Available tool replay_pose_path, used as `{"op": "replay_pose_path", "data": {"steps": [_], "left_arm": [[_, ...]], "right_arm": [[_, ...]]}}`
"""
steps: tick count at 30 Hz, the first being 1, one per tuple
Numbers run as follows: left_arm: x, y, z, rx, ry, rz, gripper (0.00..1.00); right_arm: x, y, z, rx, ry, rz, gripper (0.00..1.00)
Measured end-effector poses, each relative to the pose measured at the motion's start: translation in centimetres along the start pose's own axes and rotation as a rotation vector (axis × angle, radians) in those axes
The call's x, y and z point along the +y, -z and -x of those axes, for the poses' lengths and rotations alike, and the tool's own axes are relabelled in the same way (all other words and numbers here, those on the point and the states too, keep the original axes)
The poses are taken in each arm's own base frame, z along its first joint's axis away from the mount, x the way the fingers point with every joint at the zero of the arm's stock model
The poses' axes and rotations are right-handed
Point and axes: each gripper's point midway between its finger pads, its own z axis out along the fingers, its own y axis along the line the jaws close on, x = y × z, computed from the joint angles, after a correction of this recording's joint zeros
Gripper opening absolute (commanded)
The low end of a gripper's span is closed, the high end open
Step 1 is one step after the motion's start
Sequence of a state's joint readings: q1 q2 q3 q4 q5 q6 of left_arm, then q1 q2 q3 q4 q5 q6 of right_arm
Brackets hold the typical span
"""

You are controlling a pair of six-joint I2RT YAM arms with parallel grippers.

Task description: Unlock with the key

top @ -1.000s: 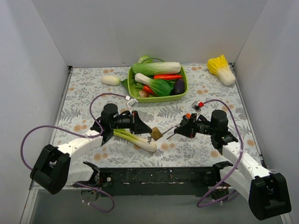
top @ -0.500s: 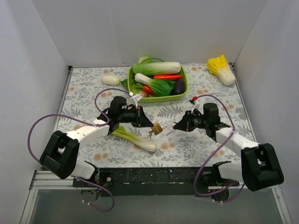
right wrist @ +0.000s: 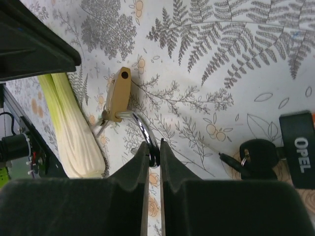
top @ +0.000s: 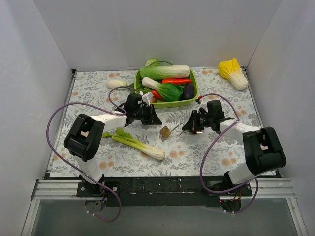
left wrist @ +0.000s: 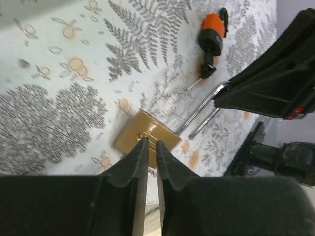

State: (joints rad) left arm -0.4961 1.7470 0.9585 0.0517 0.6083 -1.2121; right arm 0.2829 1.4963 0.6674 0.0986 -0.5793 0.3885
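The brass padlock [top: 165, 132] lies on the patterned cloth between my grippers. In the right wrist view its body [right wrist: 118, 96] lies to the upper left, and my right gripper [right wrist: 154, 153] is shut on its silver shackle [right wrist: 143, 130]. The key [right wrist: 257, 153], a small bunch with black heads and an orange-and-black tag, lies on the cloth to the right of the fingers. My left gripper [left wrist: 151, 143] is shut and empty, its tips just short of the padlock [left wrist: 145, 136]. In the top view the left gripper [top: 155, 119] is up-left of the padlock and the right gripper [top: 186, 130] is to its right.
The key's orange-and-black tag [left wrist: 212, 35] lies to the right of the brass padlock. A celery [top: 135, 143] lies front left. A green basket [top: 193, 93] of vegetables stands behind the grippers. A white radish [top: 116, 84] lies at back left and a yellow cabbage [top: 234, 73] at back right.
Both grippers moved away from the near edge. The padlock came down onto the cloth; my left gripper let go of it and drew back. My right gripper kept its hold on the shackle.
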Motion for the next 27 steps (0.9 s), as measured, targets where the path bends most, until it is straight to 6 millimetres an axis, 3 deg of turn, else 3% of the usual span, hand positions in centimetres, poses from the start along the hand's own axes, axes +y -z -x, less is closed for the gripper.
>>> {"op": "replay_pose_path", "data": {"steps": [1,2,6,9,10,12,16,18,20,21,24,27], "left_arm": [[0.4,-0.3,0.5,-0.008,-0.001,0.015,0.19],[0.7,-0.6,0.9,-0.013,-0.002,0.027,0.30],[1.7,-1.6,1.9,-0.029,-0.011,0.067,0.59],[2.2,-1.7,2.3,-0.039,-0.021,0.089,0.74],[2.3,-1.7,2.4,-0.044,-0.026,0.096,0.86],[2.5,-1.6,2.6,-0.055,-0.036,0.112,0.96],[1.9,-0.1,3.5,-0.107,-0.077,0.137,0.98],[0.8,1.7,4.0,-0.162,-0.119,0.147,0.98],[-0.9,4.2,4.9,-0.239,-0.175,0.145,0.98],[-1.9,5.7,5.5,-0.288,-0.207,0.144,0.98],[-4.8,10.0,7.3,-0.442,-0.292,0.137,0.98],[-6.1,13.4,8.2,-0.556,-0.329,0.151,0.98]], "right_arm": [[0.1,-0.2,0.4,0.001,0.003,-0.001,0.01],[0.1,-0.4,0.8,0.000,0.005,-0.001,0.01],[-0.2,-1.1,2.0,0.005,0.008,-0.018,0.01],[-0.5,-1.4,2.5,0.010,0.008,-0.034,0.01],[-0.7,-1.6,2.7,0.009,0.009,-0.039,0.01],[-1.0,-1.8,2.9,0.009,0.007,-0.054,0.01],[-1.8,-1.9,3.5,0.003,-0.006,-0.090,0.01],[-2.3,-2.0,4.0,-0.004,-0.010,-0.114,0.05],[-2.8,-2.1,4.6,-0.011,-0.014,-0.141,0.16],[-3.0,-2.2,5.0,-0.016,-0.012,-0.151,0.30],[-3.8,-2.2,5.9,-0.033,-0.001,-0.194,0.48],[-4.6,-2.0,6.3,-0.042,0.016,-0.239,0.56]]}}
